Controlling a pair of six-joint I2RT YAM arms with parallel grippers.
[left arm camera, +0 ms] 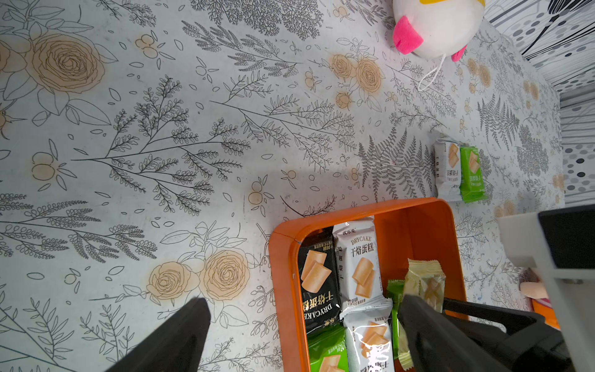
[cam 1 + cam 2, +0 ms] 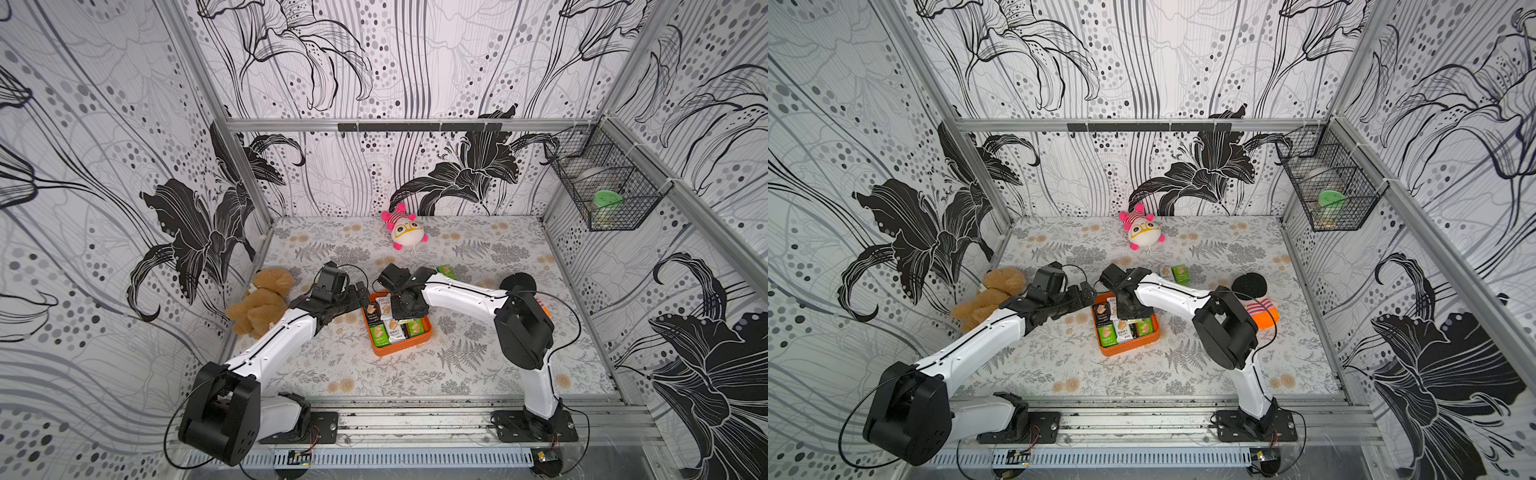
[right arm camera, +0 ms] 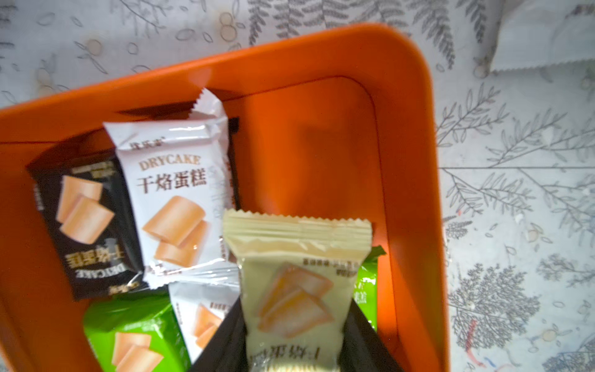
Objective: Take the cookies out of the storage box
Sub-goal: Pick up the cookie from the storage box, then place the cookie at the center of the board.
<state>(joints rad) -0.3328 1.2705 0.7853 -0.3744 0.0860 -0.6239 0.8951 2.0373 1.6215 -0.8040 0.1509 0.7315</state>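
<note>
Right wrist view: the right hand (image 3: pixel 294 344) is clenched on a pale-yellow cookie packet (image 3: pixel 296 273), whose long axis points straight ahead of the fingers, inside the orange storage box (image 3: pixel 409 161). The left hand (image 1: pixel 304 333) hangs released over the box's wall.

Brown teddy (image 2: pixel 262 301), pink-white plush (image 2: pixel 405 230), black wire basket (image 2: pixel 604 185)

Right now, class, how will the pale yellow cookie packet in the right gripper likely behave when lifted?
Probably light: the pale yellow packet is small and flat. Its crimped end may flop. The glossy film could slip from the right gripper.
</note>
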